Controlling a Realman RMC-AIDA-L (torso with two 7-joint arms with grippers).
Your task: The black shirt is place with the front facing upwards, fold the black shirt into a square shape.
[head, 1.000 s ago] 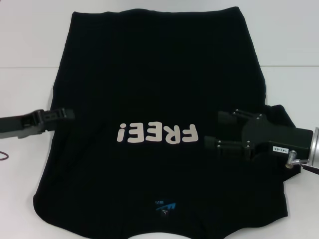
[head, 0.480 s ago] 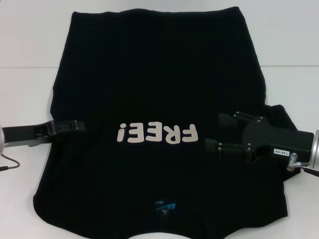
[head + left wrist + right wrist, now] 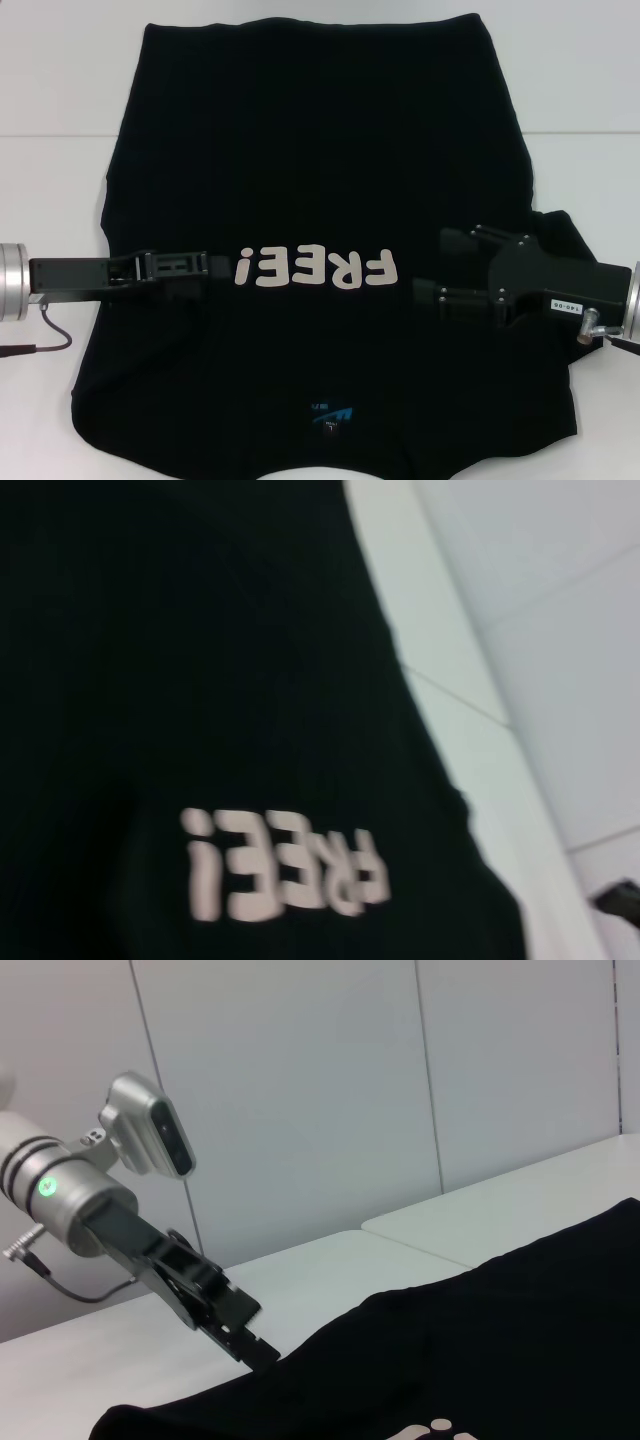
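Note:
The black shirt (image 3: pixel 310 150) lies spread front-up on the white table (image 3: pixel 50 200), collar toward me. Its white letters "FREE!" (image 3: pixel 315 268) read upside down, and a small blue neck label (image 3: pixel 330 415) sits near the front edge. My left gripper (image 3: pixel 200 266) reaches in from the left, low over the shirt, its tip just short of the "!". In the right wrist view the left gripper (image 3: pixel 255 1345) hangs at the shirt's (image 3: pixel 480 1340) edge. My right gripper (image 3: pixel 435 267) is open over the shirt's right side, beside the "F". The left wrist view shows the shirt (image 3: pixel 200 680), its letters (image 3: pixel 285 875) and bare white table.
Bare white table (image 3: pixel 590 170) surrounds the shirt on the left, right and far side. A thin cable (image 3: pixel 45 340) hangs above the table from the left wrist. A pale wall (image 3: pixel 320 1090) stands behind the table.
My left gripper has slid to the right, from the shirt's left edge to over the cloth near the letters. The right gripper has barely moved.

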